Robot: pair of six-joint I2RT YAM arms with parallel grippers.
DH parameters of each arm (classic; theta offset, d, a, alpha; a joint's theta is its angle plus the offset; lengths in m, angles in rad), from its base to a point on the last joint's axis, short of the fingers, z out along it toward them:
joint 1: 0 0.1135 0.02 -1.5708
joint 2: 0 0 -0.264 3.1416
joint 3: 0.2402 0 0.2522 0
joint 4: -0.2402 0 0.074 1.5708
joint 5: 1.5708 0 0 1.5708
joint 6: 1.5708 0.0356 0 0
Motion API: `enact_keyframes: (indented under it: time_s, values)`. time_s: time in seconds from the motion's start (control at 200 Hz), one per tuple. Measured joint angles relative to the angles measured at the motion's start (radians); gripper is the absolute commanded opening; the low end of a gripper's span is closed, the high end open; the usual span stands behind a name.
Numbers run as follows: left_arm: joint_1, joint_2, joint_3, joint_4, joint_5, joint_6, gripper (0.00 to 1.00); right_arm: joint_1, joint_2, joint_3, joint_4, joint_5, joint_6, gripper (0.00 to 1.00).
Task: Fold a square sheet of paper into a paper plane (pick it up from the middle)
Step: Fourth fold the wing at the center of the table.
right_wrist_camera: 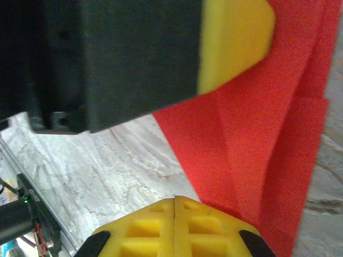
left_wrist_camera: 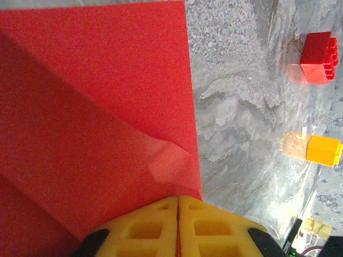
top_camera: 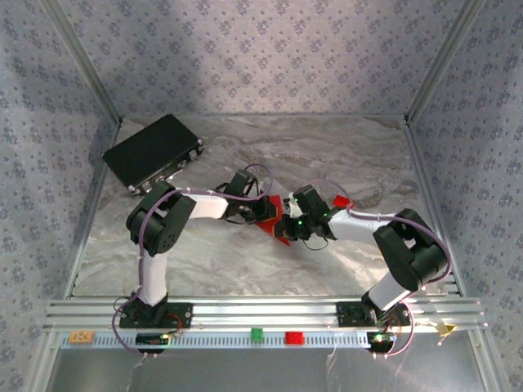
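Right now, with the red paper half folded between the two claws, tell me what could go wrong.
1. The left claw is pinched shut on the red sheet, and a dent shows just beyond its tips; a pull may tear the paper there.
2. The right claw is shut at the sheet's edge with the left claw close by; they could collide.

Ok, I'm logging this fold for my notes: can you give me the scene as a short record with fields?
paper: red, creased, between the two arms mid-table
left hand: shut on the paper's corner
right hand: shut on the paper's edge
red block: on the table, apart from the paper
yellow block: on the table near the red block
black box: far left corner
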Motion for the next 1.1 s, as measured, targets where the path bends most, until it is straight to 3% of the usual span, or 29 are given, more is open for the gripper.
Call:
enact_keyframes:
  time_s: [1.099]
  values:
    - [0.0,0.006,-0.003,0.012,0.019,-0.003,0.08,-0.052,-0.059,-0.223,0.216,-0.021,0.076,0.02]
